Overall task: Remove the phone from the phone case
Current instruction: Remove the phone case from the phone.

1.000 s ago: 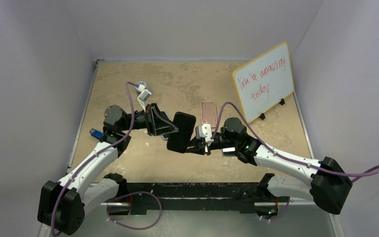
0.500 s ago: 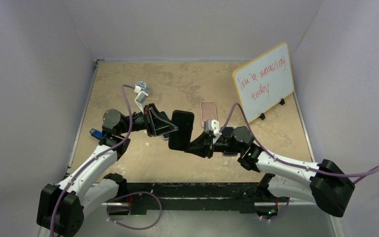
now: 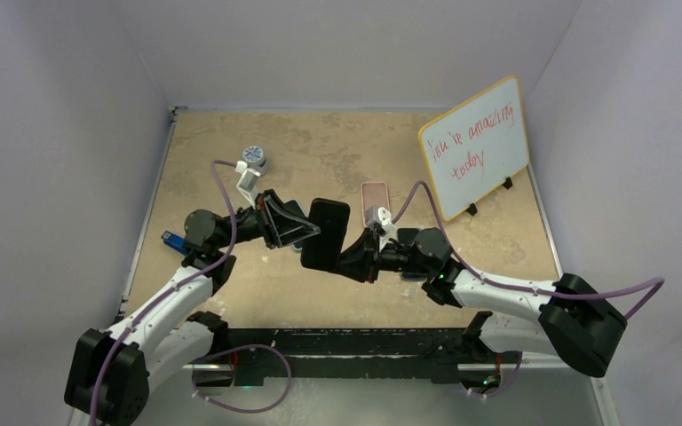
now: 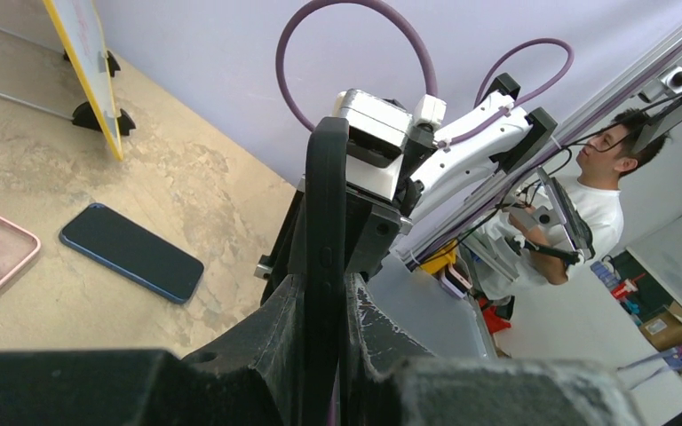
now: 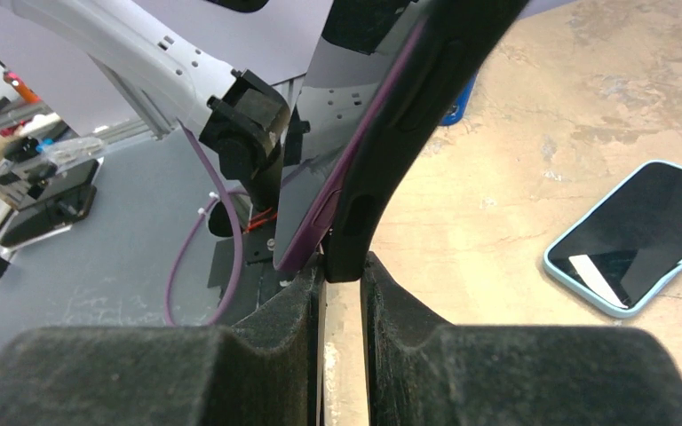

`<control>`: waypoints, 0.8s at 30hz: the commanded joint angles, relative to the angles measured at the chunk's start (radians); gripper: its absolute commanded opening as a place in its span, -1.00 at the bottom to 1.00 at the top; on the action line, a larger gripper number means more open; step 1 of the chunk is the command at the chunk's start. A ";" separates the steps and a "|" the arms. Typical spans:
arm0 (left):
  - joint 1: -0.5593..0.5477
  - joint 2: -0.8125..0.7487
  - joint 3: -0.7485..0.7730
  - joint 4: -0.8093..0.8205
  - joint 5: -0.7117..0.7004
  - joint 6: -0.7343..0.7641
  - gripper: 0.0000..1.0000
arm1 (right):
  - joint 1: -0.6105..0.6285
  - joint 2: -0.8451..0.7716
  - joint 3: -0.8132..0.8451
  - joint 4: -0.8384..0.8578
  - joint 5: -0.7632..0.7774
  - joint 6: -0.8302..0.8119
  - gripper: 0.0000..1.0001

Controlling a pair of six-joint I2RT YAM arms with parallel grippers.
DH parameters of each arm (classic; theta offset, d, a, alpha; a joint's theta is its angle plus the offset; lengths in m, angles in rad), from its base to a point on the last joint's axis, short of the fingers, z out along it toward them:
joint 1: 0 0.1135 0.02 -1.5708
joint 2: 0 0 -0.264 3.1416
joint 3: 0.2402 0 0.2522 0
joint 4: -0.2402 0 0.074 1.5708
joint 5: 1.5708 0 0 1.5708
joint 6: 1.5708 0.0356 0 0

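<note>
Over the table (image 3: 320, 151), well apart from the whiteboard (image 3: 475, 146), both arms had the black phone case (image 3: 326, 235) up in the air between them. The left gripper (image 3: 309, 232) was clamped tight on one edge and the right gripper (image 3: 351, 257) pinched the opposite one. The purple phone (image 5: 342, 133) sat inside the case, and one corner looked lifted off the rim. My worry: these were thin edge grips, so a hard peel could've popped the phone free and dropped it on the table, maybe onto the blue phone (image 5: 626, 235) lying nearby.
</note>
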 commanded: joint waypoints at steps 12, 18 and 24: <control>-0.106 -0.025 -0.153 -0.013 -0.059 -0.041 -1.00 | -0.104 -0.005 0.069 0.312 0.141 0.199 -0.58; -0.130 0.033 -0.137 -0.114 -0.133 0.053 -1.00 | -0.106 0.046 0.063 0.332 0.131 0.267 -0.66; -0.130 0.078 -0.068 -0.384 -0.291 0.198 -0.98 | -0.123 0.075 0.016 0.314 0.163 0.337 -0.94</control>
